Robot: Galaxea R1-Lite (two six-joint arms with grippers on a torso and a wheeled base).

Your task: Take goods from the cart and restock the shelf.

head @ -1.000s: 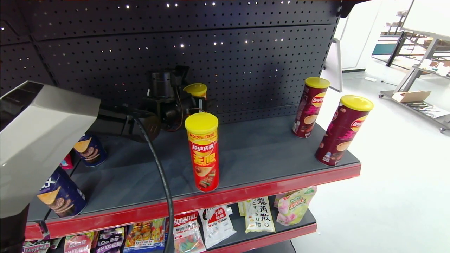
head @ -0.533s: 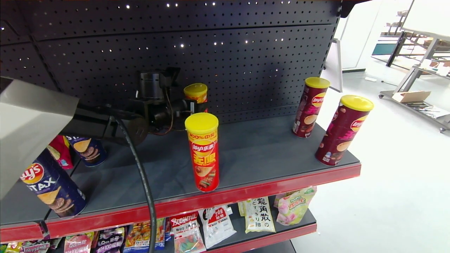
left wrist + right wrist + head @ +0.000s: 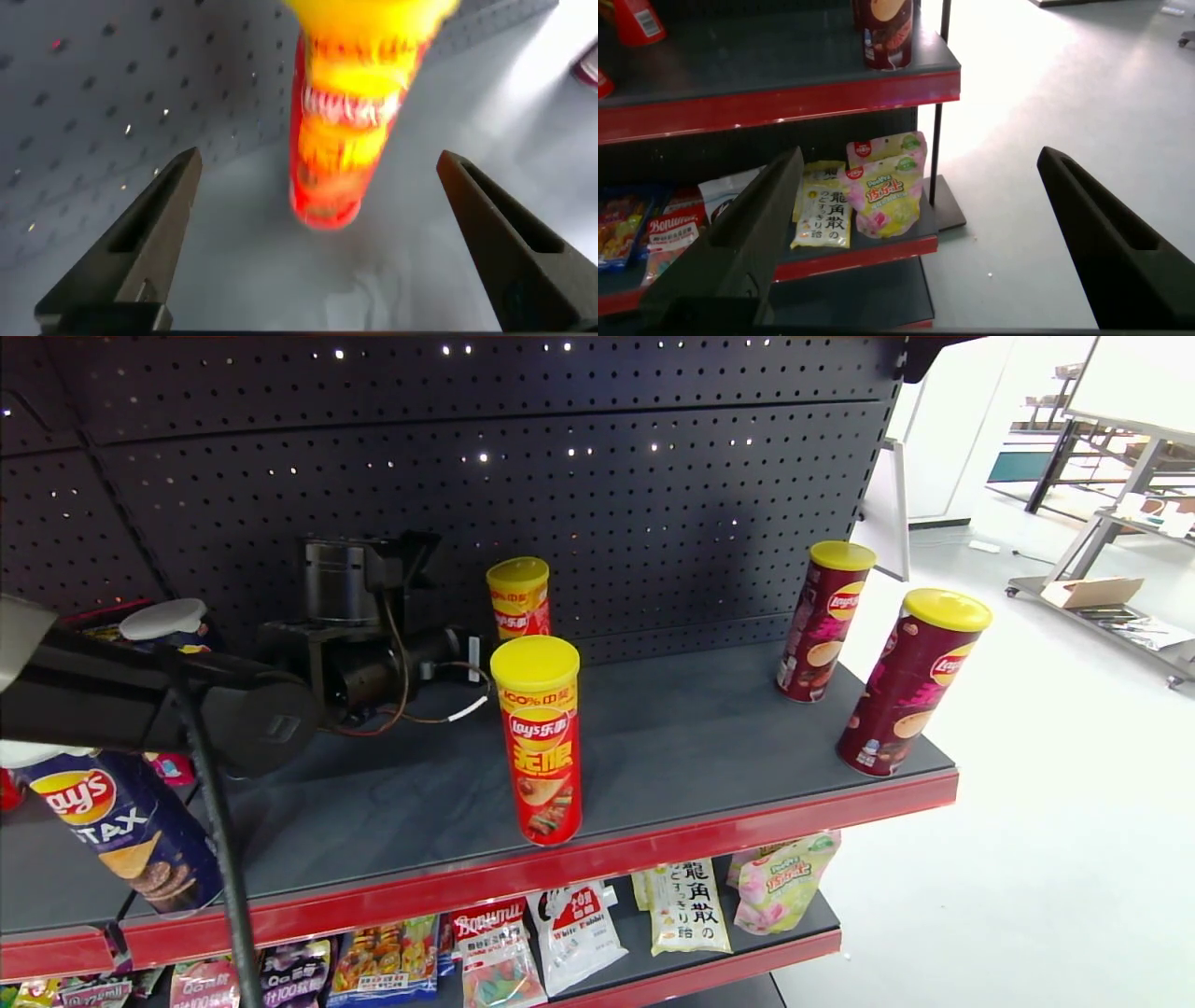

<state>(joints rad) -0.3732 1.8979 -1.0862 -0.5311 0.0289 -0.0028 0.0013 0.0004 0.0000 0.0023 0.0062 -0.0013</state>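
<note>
The right gripper (image 3: 920, 154) hangs low before the snack bags (image 3: 878, 191) of the lower level, jaws spread wide and empty. On the upper shelf (image 3: 709, 747), a red chip can (image 3: 541, 737) stands at the red front lip and a blue can (image 3: 131, 831) at the left front. A maroon can (image 3: 910, 681) stands near the right corner, a second maroon can (image 3: 826, 621) behind it, with bare deck between these groups. Farther back the left gripper (image 3: 318, 159) is open, its fingers apart from the rear chip can (image 3: 519, 597), which stands upright, yellow-lidded, red and yellow, just before the pegboard (image 3: 653, 504).
</note>
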